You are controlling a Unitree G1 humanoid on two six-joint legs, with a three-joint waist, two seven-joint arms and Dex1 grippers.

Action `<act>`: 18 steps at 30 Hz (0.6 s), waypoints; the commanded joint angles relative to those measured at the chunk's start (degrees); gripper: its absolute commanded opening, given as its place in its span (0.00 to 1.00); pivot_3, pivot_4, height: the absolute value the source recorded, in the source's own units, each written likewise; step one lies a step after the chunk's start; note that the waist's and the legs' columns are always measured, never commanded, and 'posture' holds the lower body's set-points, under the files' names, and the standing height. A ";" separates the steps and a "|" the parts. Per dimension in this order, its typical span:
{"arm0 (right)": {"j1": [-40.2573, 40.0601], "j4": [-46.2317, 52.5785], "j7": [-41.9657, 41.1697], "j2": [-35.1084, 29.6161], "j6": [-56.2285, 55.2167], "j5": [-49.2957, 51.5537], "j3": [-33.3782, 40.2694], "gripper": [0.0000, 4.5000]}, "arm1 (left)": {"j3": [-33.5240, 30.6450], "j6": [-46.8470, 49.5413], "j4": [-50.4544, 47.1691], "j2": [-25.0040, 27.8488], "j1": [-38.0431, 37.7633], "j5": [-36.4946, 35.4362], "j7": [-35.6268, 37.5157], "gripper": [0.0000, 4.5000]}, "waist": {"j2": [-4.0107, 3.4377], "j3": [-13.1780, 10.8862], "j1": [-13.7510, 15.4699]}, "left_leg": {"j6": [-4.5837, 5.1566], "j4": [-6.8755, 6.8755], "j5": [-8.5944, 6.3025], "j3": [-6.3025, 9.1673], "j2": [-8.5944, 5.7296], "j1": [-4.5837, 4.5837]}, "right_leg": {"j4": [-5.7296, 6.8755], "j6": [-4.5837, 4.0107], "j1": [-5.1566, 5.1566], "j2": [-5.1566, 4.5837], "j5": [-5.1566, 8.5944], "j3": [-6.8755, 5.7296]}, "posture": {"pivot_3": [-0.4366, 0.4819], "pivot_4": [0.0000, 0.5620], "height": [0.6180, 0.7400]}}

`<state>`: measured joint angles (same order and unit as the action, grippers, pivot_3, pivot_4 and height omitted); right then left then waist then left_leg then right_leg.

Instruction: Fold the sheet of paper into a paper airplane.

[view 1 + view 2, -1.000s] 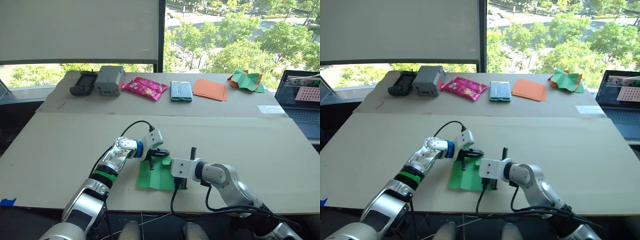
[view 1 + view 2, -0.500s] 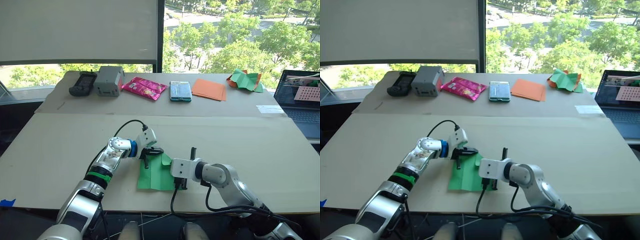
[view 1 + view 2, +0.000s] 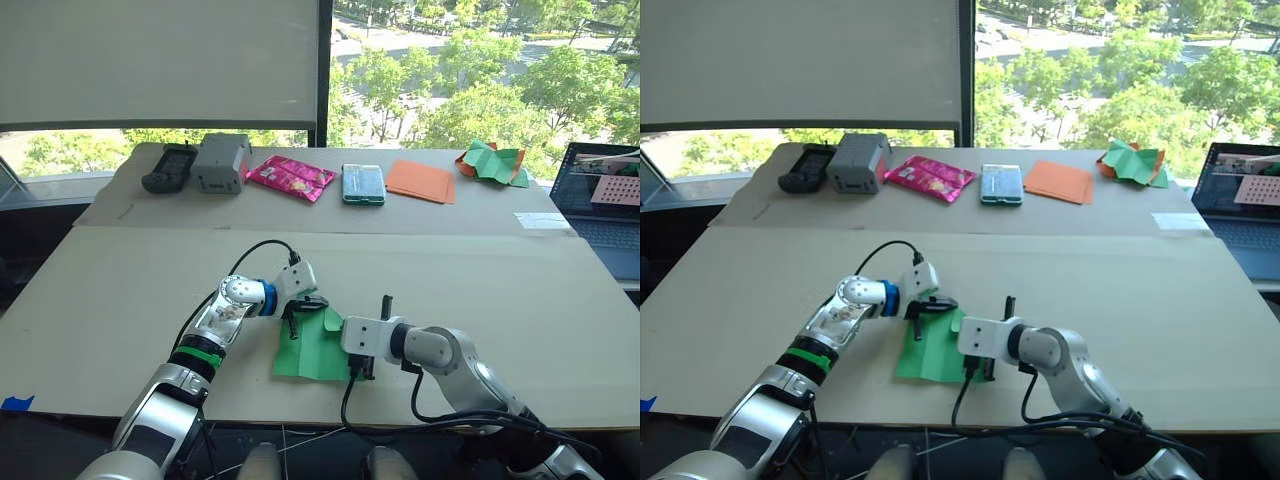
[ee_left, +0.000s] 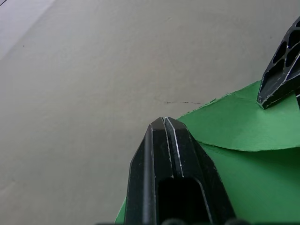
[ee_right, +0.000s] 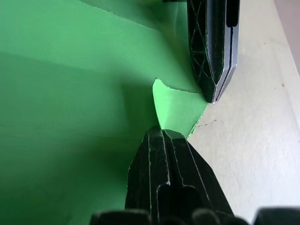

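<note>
The sheet of paper (image 3: 312,352), bright green and creased, lies flat near the table's front edge between my two arms. A small flap (image 5: 174,108) at its far right corner is folded over. My left gripper (image 3: 293,322) is shut, with its tip resting on the sheet's far edge (image 4: 220,122). My right gripper (image 5: 164,133) is also shut and points at the folded flap from the right. The left gripper's finger (image 5: 213,47) stands just beyond the flap. I cannot tell whether paper is pinched between either pair of fingers.
Along the back of the table lie a black device (image 3: 168,166), a grey box (image 3: 220,161), a pink packet (image 3: 291,176), a teal pack (image 3: 362,183), flat orange sheets (image 3: 420,180) and a crumpled green-and-orange heap (image 3: 492,161). A laptop (image 3: 605,200) sits at the right edge.
My left gripper has shifted slightly to the left along the sheet's far edge. The right arm and the sheet have stayed in place.
</note>
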<state>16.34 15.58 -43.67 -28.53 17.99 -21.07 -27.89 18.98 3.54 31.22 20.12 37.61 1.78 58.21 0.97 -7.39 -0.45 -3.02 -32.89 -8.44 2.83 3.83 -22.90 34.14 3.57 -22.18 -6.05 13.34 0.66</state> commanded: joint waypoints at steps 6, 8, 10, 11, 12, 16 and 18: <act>0.92 7.97 -2.52 4.52 10.57 10.49 7.61 0.50 | 2.19 -0.46 3.86 0.32 -0.89 3.32 0.04 0.00 | -0.06 0.04 0.15 | -0.01 -0.01 -0.01 0.00 0.00 -0.02 | 0.02 0.00 -0.01 0.00 0.00 0.00 | 0.48 0.27 0.72; 2.31 8.72 -2.31 6.41 14.31 13.91 10.39 0.50 | 2.15 -0.50 3.86 0.31 -0.94 3.33 0.01 0.00 | -0.08 0.05 0.24 | -0.01 -0.01 -0.01 0.01 0.00 -0.01 | 0.03 0.00 -0.01 0.00 0.00 0.00 | 0.48 0.27 0.72; 3.86 8.09 -0.80 8.47 17.73 16.05 12.60 0.50 | 1.78 -0.07 3.49 0.15 -1.22 2.74 0.20 0.00 | -0.10 0.07 0.28 | -0.01 -0.01 -0.01 0.01 0.00 -0.01 | 0.04 0.00 -0.01 0.00 0.00 -0.01 | 0.48 0.27 0.72; 4.49 7.30 -0.07 8.88 18.63 16.24 12.93 0.44 | 1.52 0.29 3.14 0.04 -1.37 2.37 0.31 0.00 | -0.14 0.09 0.30 | -0.01 -0.01 -0.01 0.01 0.00 0.00 | 0.06 0.00 -0.02 0.00 0.00 -0.01 | 0.48 0.27 0.72; 4.73 6.55 0.30 8.61 18.90 15.72 12.44 0.37 | 1.47 0.37 2.93 0.07 -1.45 2.37 0.30 0.00 | -0.16 0.10 0.30 | -0.01 -0.01 -0.01 0.00 0.00 -0.02 | 0.06 0.00 -0.04 0.00 0.00 -0.01 | 0.48 0.27 0.72; 5.38 0.37 3.47 8.72 18.52 12.73 8.36 0.08 | 1.34 0.45 2.53 0.12 -1.44 2.50 0.15 0.00 | -0.17 0.14 0.31 | -0.01 -0.01 -0.01 0.01 0.00 -0.01 | 0.06 -0.01 -0.04 0.00 0.00 -0.01 | 0.48 0.27 0.72; 6.03 -1.52 4.66 9.56 18.66 12.83 8.01 0.01 | 1.35 0.49 2.66 0.02 -1.29 2.60 0.06 0.00 | -0.18 0.14 0.29 | -0.01 -0.01 0.00 0.00 0.00 -0.04 | 0.06 0.00 -0.06 0.00 0.00 0.00 | 0.48 0.27 0.72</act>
<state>21.10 13.76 -40.39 -19.54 36.75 -8.07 -19.91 19.02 1.82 31.95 19.82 37.78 2.61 58.13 0.79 -7.25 -0.16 -3.02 -32.90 -8.44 2.83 3.83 -22.94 34.21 3.57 -22.24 -6.05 13.34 0.66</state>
